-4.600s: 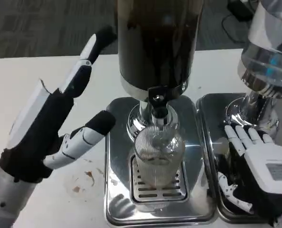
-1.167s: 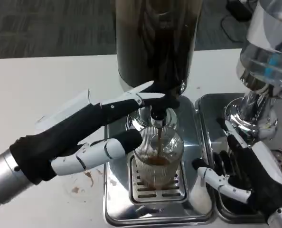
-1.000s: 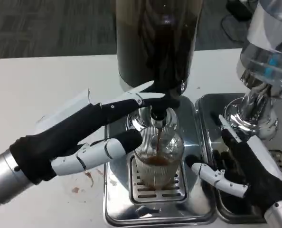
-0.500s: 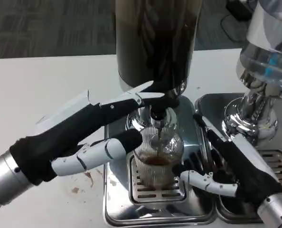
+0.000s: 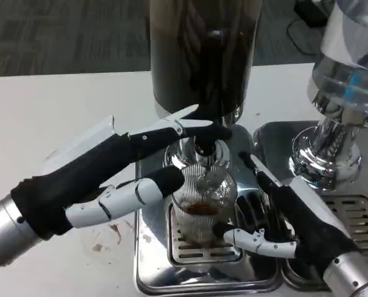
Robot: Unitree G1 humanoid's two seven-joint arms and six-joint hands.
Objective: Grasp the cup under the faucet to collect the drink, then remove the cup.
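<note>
A clear ribbed cup point(image 5: 201, 207) stands on the grate of the steel drip tray point(image 5: 152, 275), right under the faucet point(image 5: 204, 147) of the dark drink dispenser point(image 5: 202, 55). Brown drink fills its lower part. My left hand point(image 5: 103, 170) reaches in from the left: its upper fingers point(image 5: 178, 129) lie on the faucet's lever, and its thumb sits beside the cup's left wall. My right hand point(image 5: 289, 216) is at the cup's right side, fingers spread, with the thumb curving in near the cup's base. I cannot tell whether it touches the glass.
A second dispenser with a clear tank point(image 5: 348, 86) stands at the right on its own drip tray point(image 5: 357, 210). Brown spill stains point(image 5: 113, 232) mark the white table left of the tray. Open table lies at the far left.
My right hand has moved left from the right-hand tray up to the cup's side. The left hand has moved onto the faucet lever while drink has gathered in the cup.
</note>
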